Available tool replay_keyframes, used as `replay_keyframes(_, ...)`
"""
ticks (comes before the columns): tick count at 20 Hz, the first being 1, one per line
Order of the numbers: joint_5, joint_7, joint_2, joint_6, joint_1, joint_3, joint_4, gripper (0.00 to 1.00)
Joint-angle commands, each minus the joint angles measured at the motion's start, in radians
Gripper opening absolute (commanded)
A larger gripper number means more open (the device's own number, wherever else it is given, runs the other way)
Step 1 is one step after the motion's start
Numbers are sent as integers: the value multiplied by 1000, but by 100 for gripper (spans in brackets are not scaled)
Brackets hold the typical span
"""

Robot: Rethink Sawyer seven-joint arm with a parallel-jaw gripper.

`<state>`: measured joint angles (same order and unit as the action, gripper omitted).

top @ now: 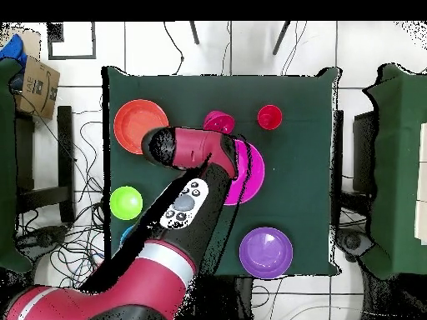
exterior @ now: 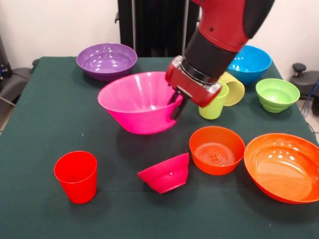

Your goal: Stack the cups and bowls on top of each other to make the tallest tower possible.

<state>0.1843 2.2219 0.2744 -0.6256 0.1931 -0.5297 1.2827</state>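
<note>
My gripper (exterior: 176, 103) is shut on the right rim of the large pink bowl (exterior: 137, 102), one finger inside and one outside. The bowl is upright at the table's middle and slightly tilted; I cannot tell if it is off the cloth. It also shows in the overhead view (top: 253, 171), partly under my arm. The red cup (exterior: 76, 177) stands front left. The small magenta bowl (exterior: 165, 173) lies tipped in front of the pink bowl. The lime green cup (exterior: 214, 103) stands behind my gripper, and the pale yellow cup (exterior: 234, 88) lies on its side against it.
The purple bowl (exterior: 106, 60) sits at the back left and the blue bowl (exterior: 250, 63) at the back right. The ribbed green bowl (exterior: 277, 94), small orange bowl (exterior: 217, 149) and large orange bowl (exterior: 284, 167) sit on the right. Chairs stand beside the table (top: 308, 108).
</note>
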Motion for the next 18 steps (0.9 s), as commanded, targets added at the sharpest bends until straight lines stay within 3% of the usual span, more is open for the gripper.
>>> replay_keyframes(1, -126, -21, 38, 57, -22, 40, 117, 0)
replay_keyframes(11, -249, 2, 58, 191, -50, 3, 203, 0)
replay_keyframes(18, -255, 66, 37, 255, -39, 5, 194, 0)
